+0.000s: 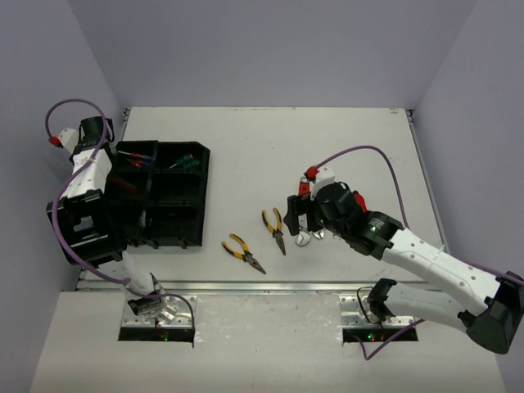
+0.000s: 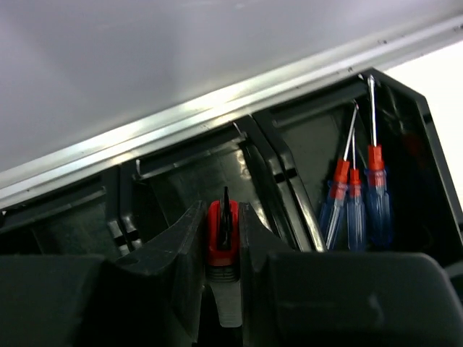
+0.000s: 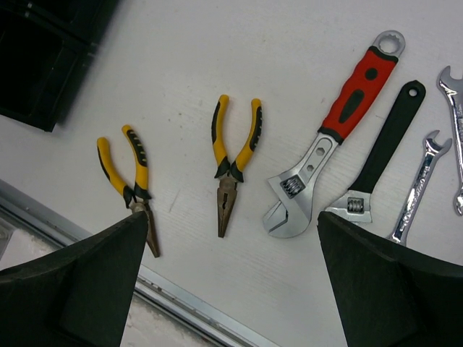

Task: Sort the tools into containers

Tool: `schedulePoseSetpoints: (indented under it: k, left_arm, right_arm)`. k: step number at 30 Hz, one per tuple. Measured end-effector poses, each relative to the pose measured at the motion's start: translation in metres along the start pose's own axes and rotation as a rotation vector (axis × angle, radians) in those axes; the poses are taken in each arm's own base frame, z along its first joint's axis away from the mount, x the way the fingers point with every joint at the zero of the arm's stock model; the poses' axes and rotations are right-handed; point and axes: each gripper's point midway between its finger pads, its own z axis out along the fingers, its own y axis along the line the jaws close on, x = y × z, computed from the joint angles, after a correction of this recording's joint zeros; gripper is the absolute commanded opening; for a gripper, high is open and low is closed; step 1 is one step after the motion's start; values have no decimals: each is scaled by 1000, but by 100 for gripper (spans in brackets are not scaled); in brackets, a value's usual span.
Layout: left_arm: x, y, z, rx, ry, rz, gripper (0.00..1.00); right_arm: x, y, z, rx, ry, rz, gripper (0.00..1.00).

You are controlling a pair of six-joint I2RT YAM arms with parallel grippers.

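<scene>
Left gripper (image 2: pixel 221 213) is clamped on a red-handled tool (image 2: pixel 221 242), with both fingers pressed against the red grip. It may be a small screwdriver, though too little of it shows to be sure. The gripper holds the tool above the black organizer tray (image 1: pixel 176 225), which sits at the left side of the white table (image 1: pixel 327 147). In the wrist view, the compartment to the right of the held tool contains three blue-handled screwdrivers (image 2: pixel 354 210) with red collars. They lie side by side with their shafts pointing at the left wall. From above, green-handled screwdrivers (image 1: pixel 187 162) lie in a far compartment on the tray's right side. Right of the tray, two yellow-handled pliers lie flat on the table with their jaws closed. The near pliers (image 3: pixel 126 173) are close to the table's metal edge, and the second pliers (image 3: pixel 233 163) are just beside them. The right gripper (image 3: pixel 231 220) hangs over this spot with its fingers (image 3: pixel 94 282) spread wide and nothing between them. Further right lies a red-handled adjustable wrench (image 3: pixel 340 137). A black-handled adjustable wrench (image 3: pixel 380 155) is close beside it. Two silver wrenches (image 3: pixel 419 188) lie at the frame's right edge.
</scene>
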Motion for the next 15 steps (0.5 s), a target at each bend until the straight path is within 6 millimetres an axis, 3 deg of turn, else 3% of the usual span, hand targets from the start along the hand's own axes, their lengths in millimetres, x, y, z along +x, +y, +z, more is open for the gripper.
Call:
schedulePoseSetpoints:
  k: [2,4,5,10,13,15]
  left_arm:
    - [3,-4,-1,23,18,16,42]
    - [7,-8,-2,47,36,28,72]
    - [8,-10,-3,62,46,31,80]
    - [20,-22,-8,135,112,30,100]
    - [26,-25,-19,188,149,20,100]
    - [27,-27,-38,253,166,6,100]
  right_arm:
    - [4,0,4,4,18,-4,99]
    - [8,-1,8,11,35,-9,99]
    - [9,-1,9,15,42,-11,99]
    - [4,-12,12,78,72,-6,99]
    - [-13,-35,16,160,73,38,99]
    - [-18,-54,18,230,83,59,99]
